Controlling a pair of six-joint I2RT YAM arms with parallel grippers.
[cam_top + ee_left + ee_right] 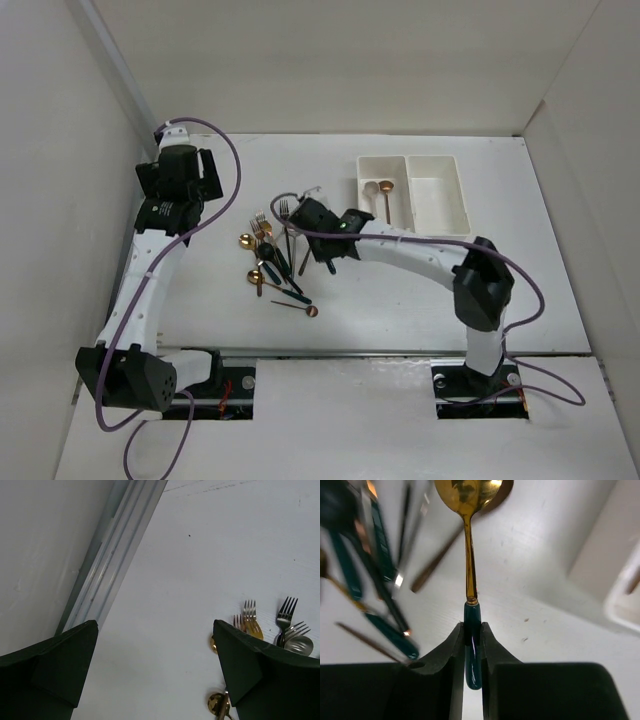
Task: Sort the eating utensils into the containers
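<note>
Right gripper (472,630), jaws clamped on the teal handle of a gold spoon (468,575) beside the utensil pile (272,262) on the worktop (400,300), should lift straight up, clear of neighbours, before carrying to the containers (410,158); left gripper (154,645) hangs with jaws wide apart.

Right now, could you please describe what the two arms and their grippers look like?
The left arm and right arm both have white links with black joint housings, and a purple cable loops along each. The left gripper and right gripper have dark, wedge-shaped fingers. A small green light glows near the right wrist.
</note>
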